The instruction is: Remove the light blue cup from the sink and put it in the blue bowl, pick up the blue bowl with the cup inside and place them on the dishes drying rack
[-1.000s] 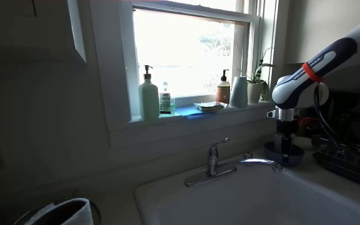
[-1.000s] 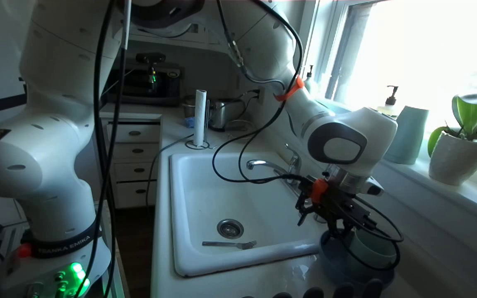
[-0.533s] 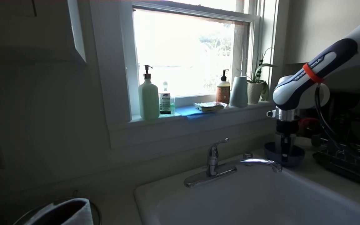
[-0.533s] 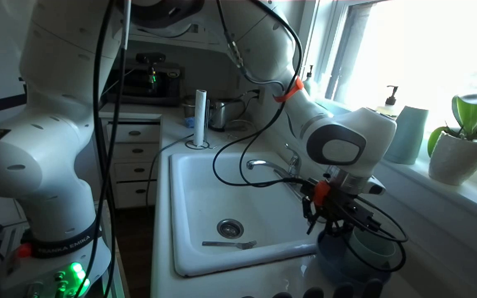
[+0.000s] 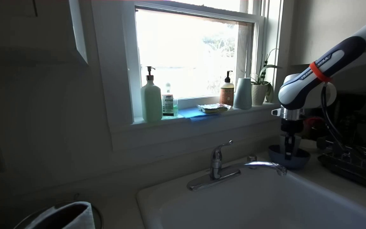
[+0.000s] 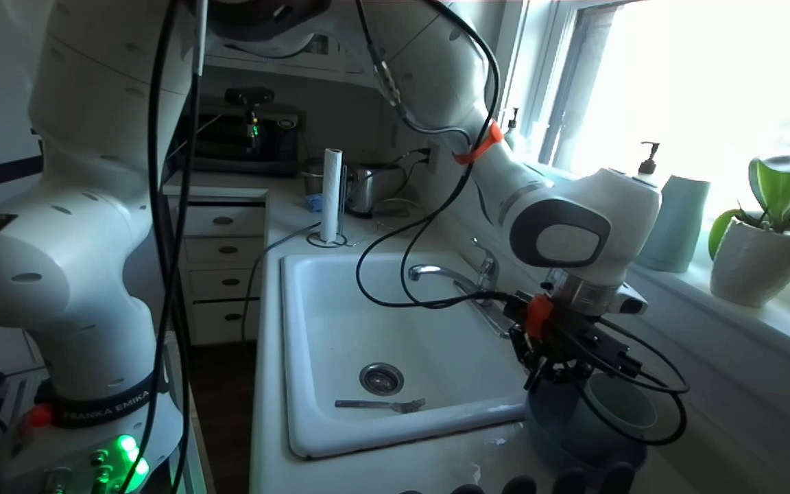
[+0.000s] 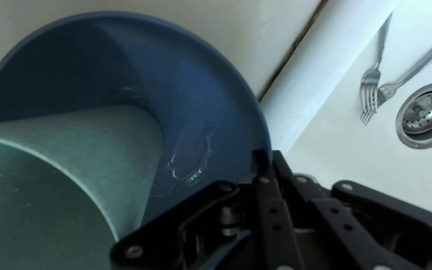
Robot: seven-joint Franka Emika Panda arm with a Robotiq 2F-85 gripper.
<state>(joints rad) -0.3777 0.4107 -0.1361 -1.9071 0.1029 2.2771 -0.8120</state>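
Observation:
The light blue cup (image 7: 99, 127) stands mouth up inside the blue bowl (image 7: 208, 86), as the wrist view shows. In both exterior views the bowl (image 5: 275, 156) rests on the counter beside the sink (image 6: 429, 329), with the cup (image 6: 631, 405) in it. My gripper (image 7: 271, 162) is shut on the bowl's rim on the side nearest the sink, one finger inside the wall and one outside. In an exterior view the gripper (image 5: 288, 155) partly covers the cup and bowl. The dark dishes drying rack (image 5: 354, 163) stands just past the bowl.
The chrome faucet (image 5: 265, 163) reaches close to the bowl. Two forks (image 7: 369, 88) lie in the sink near the drain (image 7: 426, 112). Along the windowsill are bottles, an upturned cup-like vase (image 6: 676, 223) and a potted plant (image 6: 755, 261). A cable (image 6: 679, 412) loops beside the cup.
The fingers have come together on the bowl's rim. The hand has shifted slightly; bowl and cup have stayed nearly in place.

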